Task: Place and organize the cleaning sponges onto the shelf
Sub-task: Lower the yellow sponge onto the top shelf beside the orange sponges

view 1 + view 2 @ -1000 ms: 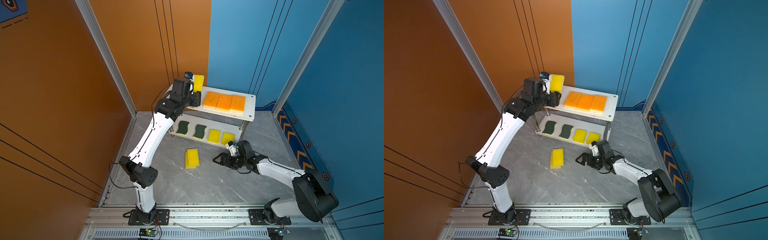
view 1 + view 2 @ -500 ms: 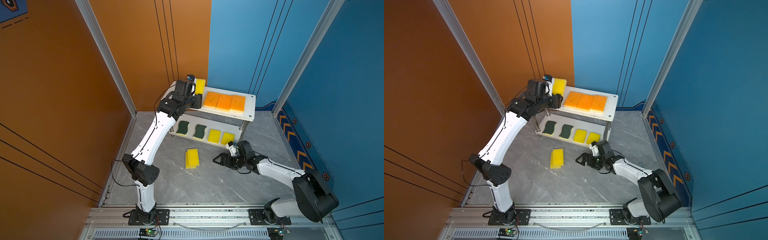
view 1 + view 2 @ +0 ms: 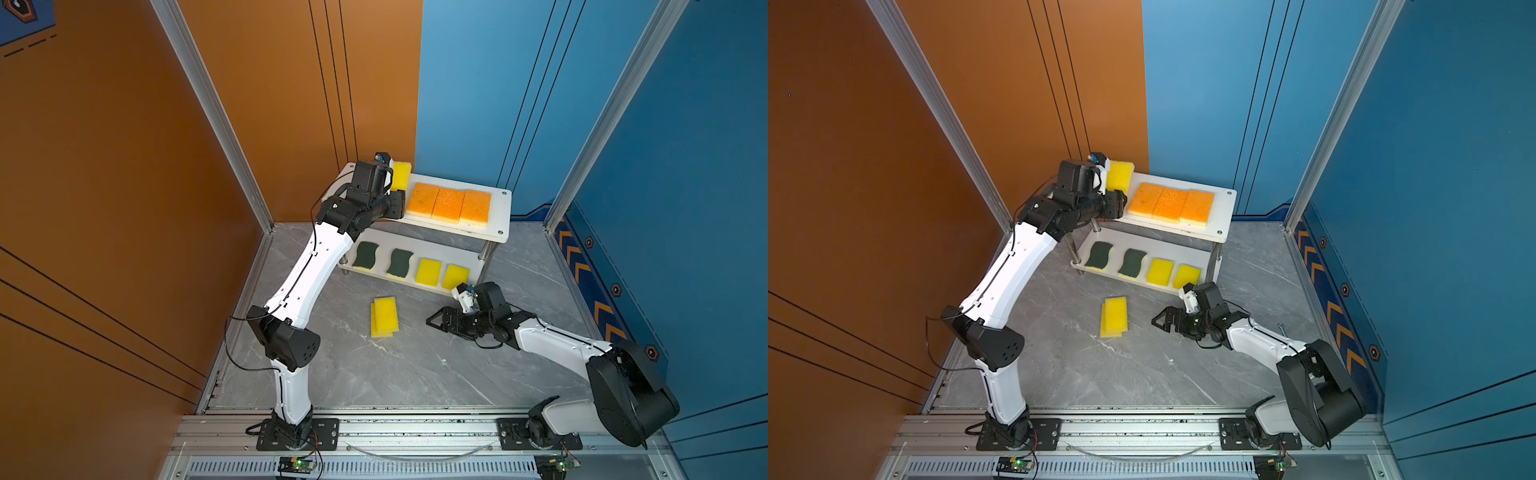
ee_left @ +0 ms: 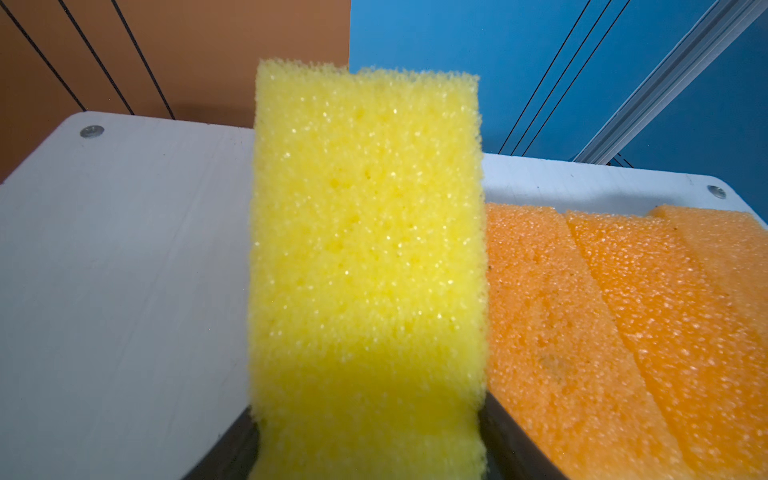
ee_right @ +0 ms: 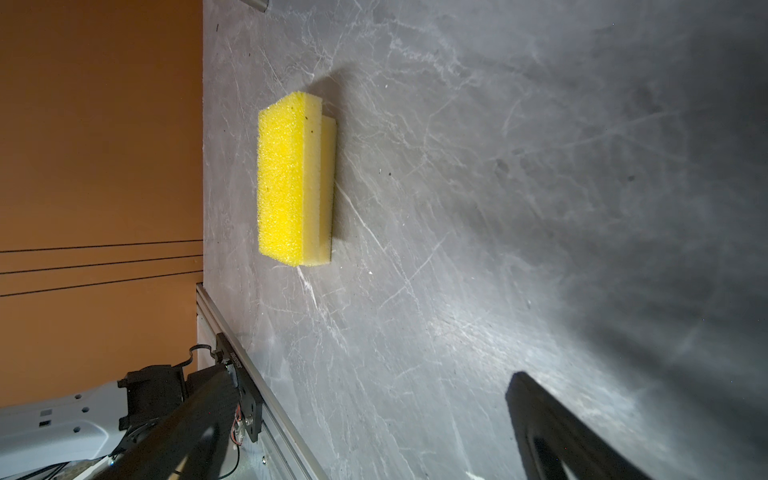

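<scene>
Two top views first, and they show pretty much the same scene. Up in the middle of the frame the left gripper [image 3: 398,195] is pinching a yellow sponge [image 3: 401,175] that stands upright over the left end of the shelf [image 3: 498,216], just beside three orange sponges [image 3: 448,204] lying side by side on the top board. On the lower board, a bit below those, sit two green scouring pads [image 3: 382,260] and two yellow sponges [image 3: 441,273] in a row. Below the shelf, near the center of the frame, two more stacked sponges [image 3: 384,316] lie on the grey floor [image 3: 415,374], slightly offset from each other. To their right the right gripper [image 3: 441,321] sits low over the floor with its jaws spread wide, holding nothing, well apart from the stack.

Left wrist view: the held yellow sponge [image 4: 365,266] fills the middle of the frame, its lower end squeezed between the dark fingers [image 4: 515,440] at the bottom edge. The white top board [image 4: 116,270] takes the left side, the orange sponges [image 4: 623,332] the right.

Right wrist view: the stacked sponges [image 5: 295,183] show up center-left on the marbled floor [image 5: 498,208], next to the orange wall. Both dark fingers [image 5: 552,436] poke in along the bottom edge, far apart, nothing between them.
</scene>
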{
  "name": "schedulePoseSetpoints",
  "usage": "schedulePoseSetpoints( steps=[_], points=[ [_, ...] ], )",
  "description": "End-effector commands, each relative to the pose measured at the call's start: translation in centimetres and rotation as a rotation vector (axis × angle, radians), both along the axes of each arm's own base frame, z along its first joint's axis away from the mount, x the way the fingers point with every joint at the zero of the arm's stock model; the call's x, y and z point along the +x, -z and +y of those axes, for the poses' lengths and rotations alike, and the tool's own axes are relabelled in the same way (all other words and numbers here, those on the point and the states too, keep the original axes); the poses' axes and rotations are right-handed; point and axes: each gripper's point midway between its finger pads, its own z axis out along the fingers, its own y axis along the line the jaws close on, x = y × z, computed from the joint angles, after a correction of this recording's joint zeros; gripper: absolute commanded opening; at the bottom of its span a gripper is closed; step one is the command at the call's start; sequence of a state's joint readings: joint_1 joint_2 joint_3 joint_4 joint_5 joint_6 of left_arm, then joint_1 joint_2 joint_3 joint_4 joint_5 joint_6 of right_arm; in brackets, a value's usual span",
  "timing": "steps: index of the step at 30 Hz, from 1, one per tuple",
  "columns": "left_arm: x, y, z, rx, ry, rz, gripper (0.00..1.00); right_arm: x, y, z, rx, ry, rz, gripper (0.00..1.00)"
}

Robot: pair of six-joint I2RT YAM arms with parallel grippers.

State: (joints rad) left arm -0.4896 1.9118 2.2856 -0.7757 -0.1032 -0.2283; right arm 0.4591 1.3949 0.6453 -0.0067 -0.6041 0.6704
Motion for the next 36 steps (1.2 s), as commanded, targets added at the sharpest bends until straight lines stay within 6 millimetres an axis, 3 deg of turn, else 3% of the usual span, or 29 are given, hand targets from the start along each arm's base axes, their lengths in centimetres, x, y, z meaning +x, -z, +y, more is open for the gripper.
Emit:
schedulePoseSetpoints(
  steps=[1, 36],
  points=[
    [0.2, 0.3, 0.0, -0.014, 0.001, 0.015, 0.65, 0.1, -0.3, -0.3, 0.001, 0.016, -0.021, 1.0],
    [-0.9, 0.6, -0.3, 0.018, 0.012, 0.028, 0.7, 0.2, 0.0, -0.1, 0.009, 0.013, -0.017, 1.0]
  ],
)
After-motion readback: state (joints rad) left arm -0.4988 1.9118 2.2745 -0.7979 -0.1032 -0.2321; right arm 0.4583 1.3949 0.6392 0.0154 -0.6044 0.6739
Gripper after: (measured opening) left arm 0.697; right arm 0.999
